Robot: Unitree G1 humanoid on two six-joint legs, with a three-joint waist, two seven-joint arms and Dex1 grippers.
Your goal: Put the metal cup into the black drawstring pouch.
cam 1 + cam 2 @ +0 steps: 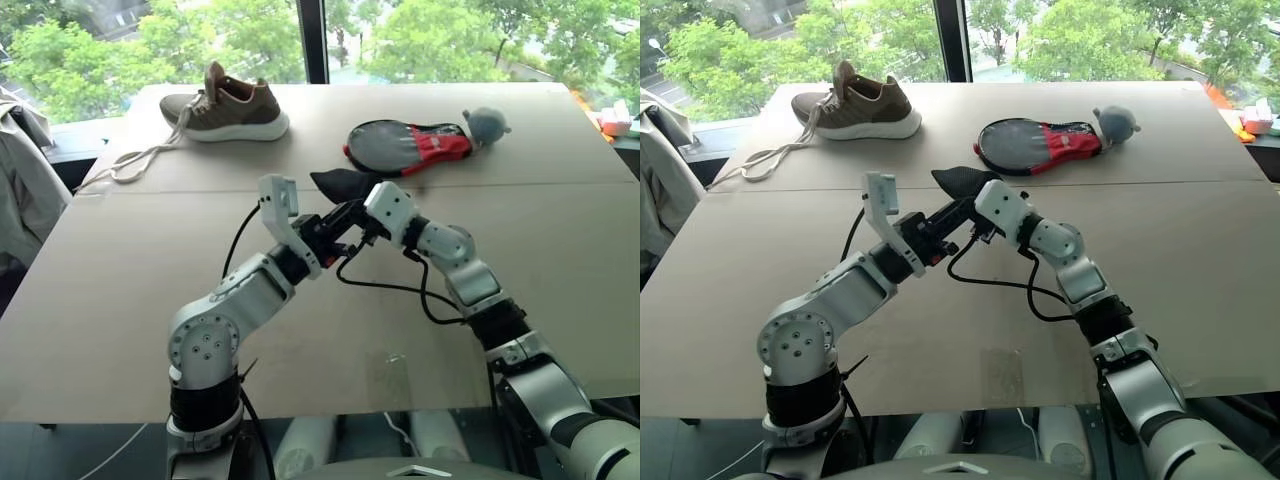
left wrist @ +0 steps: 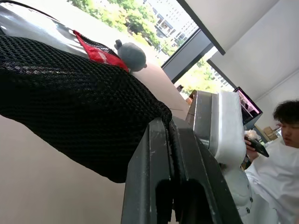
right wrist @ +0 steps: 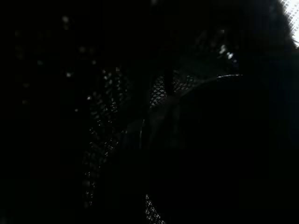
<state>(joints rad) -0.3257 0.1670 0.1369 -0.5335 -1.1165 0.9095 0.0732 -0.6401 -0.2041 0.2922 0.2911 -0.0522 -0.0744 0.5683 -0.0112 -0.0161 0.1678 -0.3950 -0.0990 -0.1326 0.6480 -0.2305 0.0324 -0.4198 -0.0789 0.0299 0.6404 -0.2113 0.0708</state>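
While I watch from the left eye view, my left gripper (image 1: pixel 335 225) and right gripper (image 1: pixel 352 222) meet mid-worktop (image 1: pixel 120 300) at the black drawstring pouch (image 1: pixel 342 183), whose long axis runs mostly left to right across the worktop; the right arm reaches deeper. From the left wrist view, the left jaws are pinched tight on the pouch's mesh edge, the bag hanging beyond them. From the right wrist view, dark mesh presses close all around; I cannot tell those jaws' spread, and I judge the metal cup sits inside.
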